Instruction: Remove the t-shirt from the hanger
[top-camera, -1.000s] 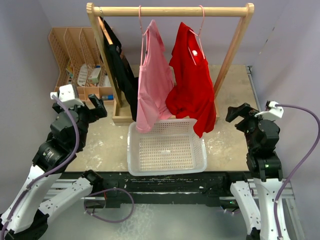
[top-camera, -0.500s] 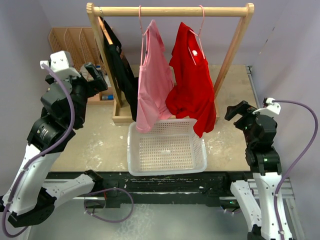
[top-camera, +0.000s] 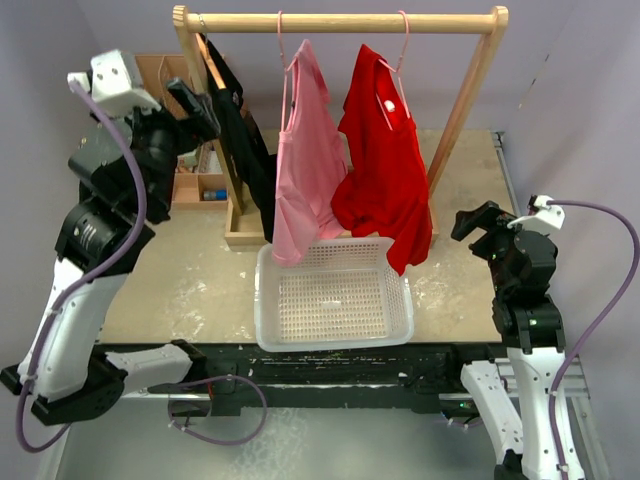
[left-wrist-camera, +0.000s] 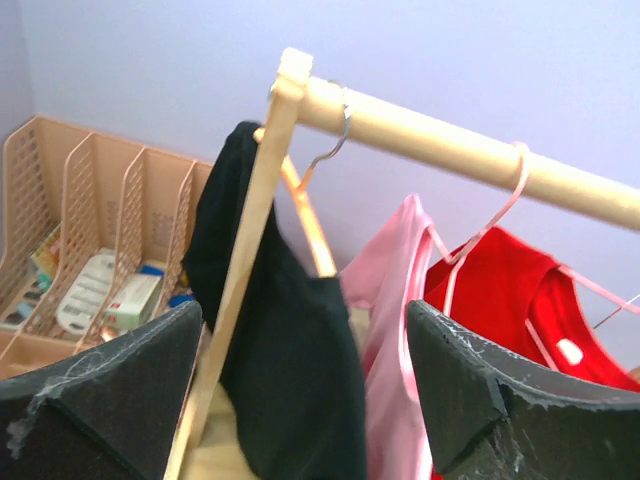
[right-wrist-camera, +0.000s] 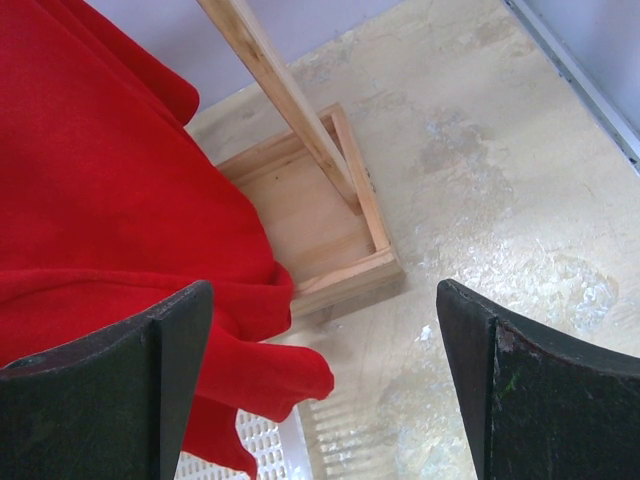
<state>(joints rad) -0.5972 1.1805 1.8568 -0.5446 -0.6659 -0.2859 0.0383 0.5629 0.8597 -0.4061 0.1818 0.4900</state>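
Note:
A red t-shirt (top-camera: 385, 170) hangs on a pink hanger (top-camera: 403, 40) from the wooden rail (top-camera: 340, 20). It also shows in the left wrist view (left-wrist-camera: 520, 290) and the right wrist view (right-wrist-camera: 110, 180). A pink top (top-camera: 305, 170) and a black garment (top-camera: 240, 140) hang to its left. My left gripper (top-camera: 195, 108) is open and empty, raised beside the rack's top left corner and facing the black garment (left-wrist-camera: 290, 380). My right gripper (top-camera: 470, 222) is open and empty, low at the right, just right of the red shirt's hem.
A white perforated basket (top-camera: 262, 300) sits on the table under the garments. A tan file organizer (top-camera: 190, 185) with small items stands at the back left. The rack's slanted legs and wooden base (right-wrist-camera: 320, 220) stand between the arms.
My left arm has risen to the rack's top left corner. My right arm has barely moved. The garments hang as before.

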